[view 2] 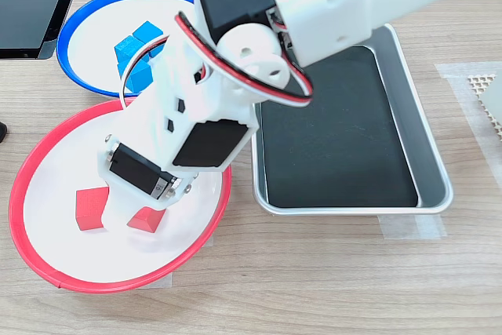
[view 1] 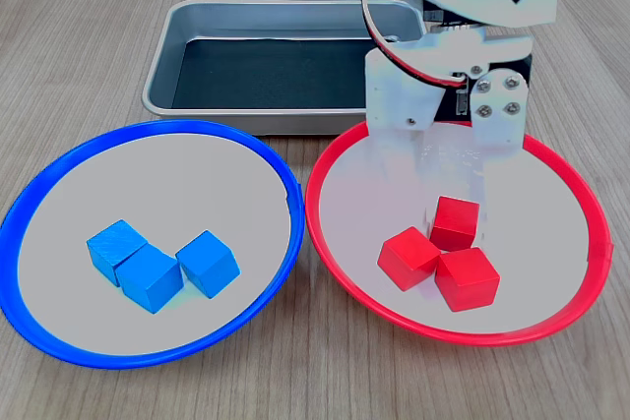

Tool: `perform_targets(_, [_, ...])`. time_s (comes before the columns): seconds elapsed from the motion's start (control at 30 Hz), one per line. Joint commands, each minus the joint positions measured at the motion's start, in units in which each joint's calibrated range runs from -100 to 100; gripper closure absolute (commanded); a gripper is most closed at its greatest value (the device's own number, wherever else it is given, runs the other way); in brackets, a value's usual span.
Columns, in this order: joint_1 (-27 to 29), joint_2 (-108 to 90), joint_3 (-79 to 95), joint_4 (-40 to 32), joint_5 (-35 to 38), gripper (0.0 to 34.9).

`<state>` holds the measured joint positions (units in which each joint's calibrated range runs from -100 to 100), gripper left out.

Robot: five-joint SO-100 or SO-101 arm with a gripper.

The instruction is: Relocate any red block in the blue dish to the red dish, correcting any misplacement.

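Fingers (view 1: 448,159) hung over the far part of the red dish (view 1: 340,258), directly above the cluster of three red blocks (view 1: 441,253), and they appeared translucent or blurred in the first exterior view, so it could not be told whether they stood apart or together. The second exterior view did not settle it, since the arm's white body (view 2: 196,107) covered the tips and one block, leaving two red blocks (view 2: 92,209) showing beside it. All three red blocks lay inside the red dish, touching one another in a tight group. The blue dish (view 1: 59,194) sat just beside the red dish along the near edge of the desk (view 1: 295,381), their rims almost touching, and it held three blue cubes (view 1: 157,268) only; no red block was visible in it. Judged from this layout, no misplacement remained to correct. The controlling relation was therefore vertical: the nearest red block lay straight below the fingers, with the blue dish well off to the first exterior view's left. The cubes had no long axis, so approach angle mattered little. A rectangular metal tray (view 1: 197,17) stood behind both dishes toward the far edge of the desk, with nothing visible on its dark floor. The arm's base was cut off at the top of the first exterior view.
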<state>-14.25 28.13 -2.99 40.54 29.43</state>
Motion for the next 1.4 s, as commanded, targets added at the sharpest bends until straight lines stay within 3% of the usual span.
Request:
perform_targets(0.0, [0.6, -1.3, -2.7, 0.9, 0.0, 21.8])
perform_targets(0.43, [2.5, -17.0, 6.1, 1.9, 0.0, 23.1])
perform_targets(0.6, [5.2, -29.3, 16.6, -1.5, -2.5, 28.2])
perform_targets(0.67, [7.0, -36.0, 23.7, -5.9, -5.7, 32.6])
perform_targets(0.73, [8.7, -41.9, 30.6, -9.8, -8.7, 34.1])
perform_targets(0.9, [12.6, -57.6, 49.1, -15.7, -16.5, 34.6])
perform_targets(1.2, [15.4, -89.9, 80.0, -15.6, -26.8, 34.6])
perform_targets(1.37, [14.6, -100.8, 89.9, -14.2, -28.2, 34.6])
